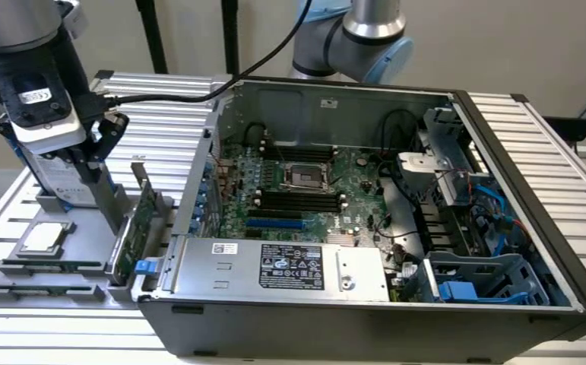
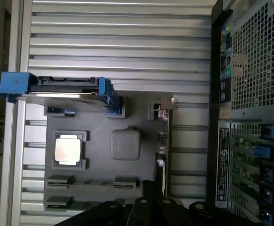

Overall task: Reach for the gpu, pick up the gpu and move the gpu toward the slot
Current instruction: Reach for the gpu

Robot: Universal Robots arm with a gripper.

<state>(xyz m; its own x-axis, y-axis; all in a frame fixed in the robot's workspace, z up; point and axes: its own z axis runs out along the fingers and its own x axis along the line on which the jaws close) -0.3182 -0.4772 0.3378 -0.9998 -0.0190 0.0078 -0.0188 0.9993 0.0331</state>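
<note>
Gripper: the black robot gripper (image 1: 86, 173) is held above the flat grey tray (image 2: 99, 120), at the end bearing the silver hard drive with blue rails (image 2: 56, 87); whether it is apart or together cannot be told.
GPU: the thin green circuit-board card with a silver bracket (image 1: 134, 232) is stood on edge along the tray edge nearest the open black computer case (image 1: 374, 323), clear of the gripper; in the wrist view it is presented edge-on, its face hidden.
Hard drive: largely masked by the gripper in the exterior view.

We saw the gpu (image 2: 162, 141) edge-on, its face hidden; the label (image 1: 290, 266) was too small to read.
</note>
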